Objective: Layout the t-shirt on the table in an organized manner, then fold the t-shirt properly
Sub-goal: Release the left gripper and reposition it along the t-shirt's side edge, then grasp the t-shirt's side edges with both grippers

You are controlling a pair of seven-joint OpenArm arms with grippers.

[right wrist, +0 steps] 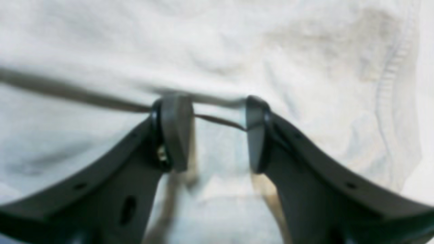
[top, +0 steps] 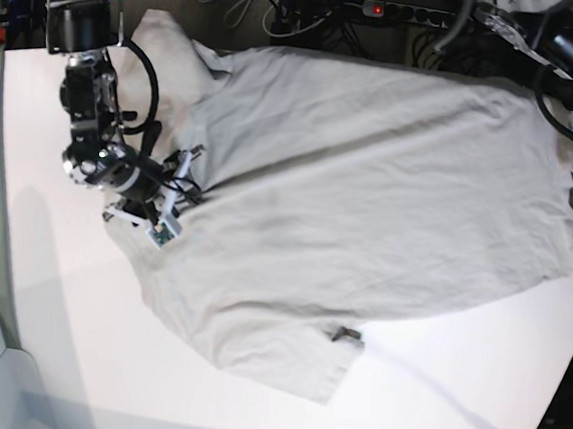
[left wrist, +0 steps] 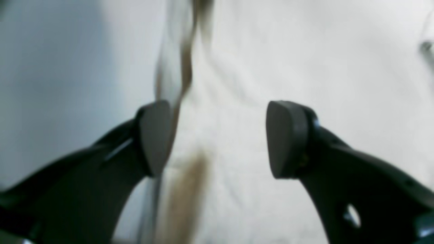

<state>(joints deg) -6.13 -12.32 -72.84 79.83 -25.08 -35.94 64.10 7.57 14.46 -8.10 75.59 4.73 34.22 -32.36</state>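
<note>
T-shirt (top: 370,182) is spread across most of the white table (top: 63,356), mostly flat but not squared up: it sits skewed, reaching from the far edge down toward the middle, with one sleeve poking toward the near edge and a bit of cloth bunched at the far left corner. So I'd say we're in the layout step, folding hasn't started. In the base view, the right gripper (top: 167,204) is down on the shirt's left-hand edge, near the table's left side. Its wrist camera shows the jaws about half open with a folded edge of cloth running across right at the fingertips (right wrist: 176,128); the pads look to be touching or straddling that edge, but nothing is pinched shut, so I wouldn't call it a grab yet. The left gripper (left wrist: 217,135) stands clearly open, hovering over the shirt's edge where cloth meets bare table, holding nothing; in the base view that arm is mostly out of frame by the table's right edge. My guess for the next move: close on those edges and pull outward to flatten and straighten the shirt before any fold. Cloth is soft and wrinkly, so a shallow pinch could slip out.
</note>
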